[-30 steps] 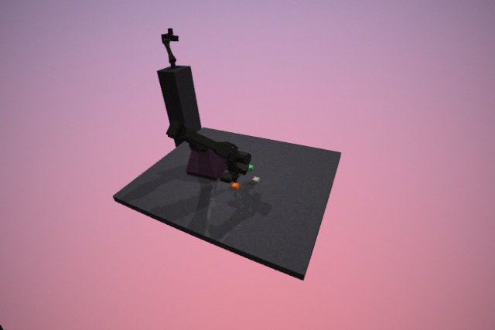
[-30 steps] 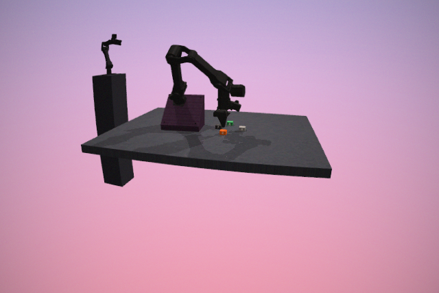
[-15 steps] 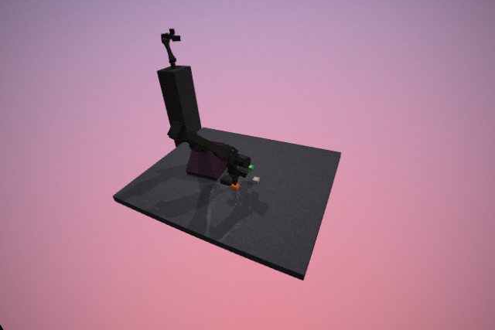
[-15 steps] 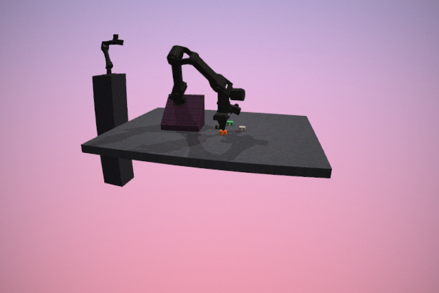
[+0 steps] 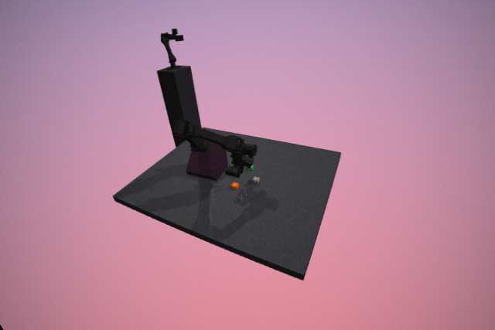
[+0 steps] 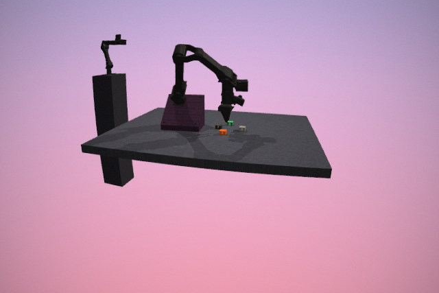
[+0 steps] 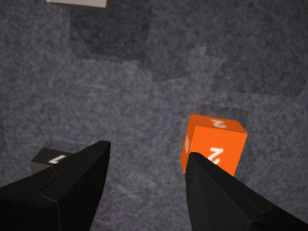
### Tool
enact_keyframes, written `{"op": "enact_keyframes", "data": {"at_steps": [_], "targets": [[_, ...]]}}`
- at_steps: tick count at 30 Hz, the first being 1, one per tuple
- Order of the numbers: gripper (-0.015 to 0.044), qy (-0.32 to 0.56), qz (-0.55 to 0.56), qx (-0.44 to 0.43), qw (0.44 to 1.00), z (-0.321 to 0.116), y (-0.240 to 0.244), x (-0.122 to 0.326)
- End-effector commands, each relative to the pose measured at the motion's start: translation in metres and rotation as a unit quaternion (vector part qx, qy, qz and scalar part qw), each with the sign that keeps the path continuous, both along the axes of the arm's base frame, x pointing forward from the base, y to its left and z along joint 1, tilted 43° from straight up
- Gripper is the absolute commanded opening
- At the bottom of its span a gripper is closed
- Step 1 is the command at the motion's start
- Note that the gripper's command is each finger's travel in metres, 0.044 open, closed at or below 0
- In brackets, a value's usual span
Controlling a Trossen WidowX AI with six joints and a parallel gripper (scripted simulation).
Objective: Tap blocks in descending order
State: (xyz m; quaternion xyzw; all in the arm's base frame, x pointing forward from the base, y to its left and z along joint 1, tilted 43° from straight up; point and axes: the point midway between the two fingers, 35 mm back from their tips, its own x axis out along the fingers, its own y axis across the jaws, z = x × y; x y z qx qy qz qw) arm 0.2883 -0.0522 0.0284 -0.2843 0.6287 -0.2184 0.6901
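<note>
The orange block (image 5: 234, 185) (image 6: 222, 132) (image 7: 218, 142) shows a white 2. The black block (image 6: 218, 126) (image 7: 42, 160) is partly behind the left finger in the wrist view, with part of a white digit showing; the arm hides it in the top view. The pale grey block (image 5: 255, 179) (image 6: 242, 128) (image 7: 82, 2) is cut off at the wrist view's top. The green block (image 5: 250, 168) (image 6: 230, 123) is outside the wrist view. The digits on the last two are too small to read. My gripper (image 6: 226, 121) (image 7: 148, 156) is partly open and empty, above the table between the black and orange blocks; its right finger overlaps the orange block in the wrist view.
The dark table (image 5: 288, 218) (image 6: 283, 151) carries the purple sloped base (image 5: 206, 166) (image 6: 184, 116) of my arm. A tall dark pillar (image 5: 178, 98) (image 6: 110, 105) with a small second arm (image 5: 168, 46) (image 6: 107, 55) stands at the left.
</note>
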Motion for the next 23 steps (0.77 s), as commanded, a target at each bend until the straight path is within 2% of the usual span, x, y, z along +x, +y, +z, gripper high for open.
{"op": "enact_keyframes", "data": {"at_steps": [1, 7, 14, 23], "targets": [[0.0256, 0.021, 0.019, 0.009, 1.000, -0.026, 0.052, 0.004], [0.0400, 0.015, 0.013, 0.021, 1.000, -0.067, 0.140, 0.000], [0.0400, -0.001, -0.004, 0.005, 1.000, -0.121, 0.229, -0.044], [0.0400, -0.007, -0.008, -0.001, 1.000, -0.133, 0.243, -0.057]]}}
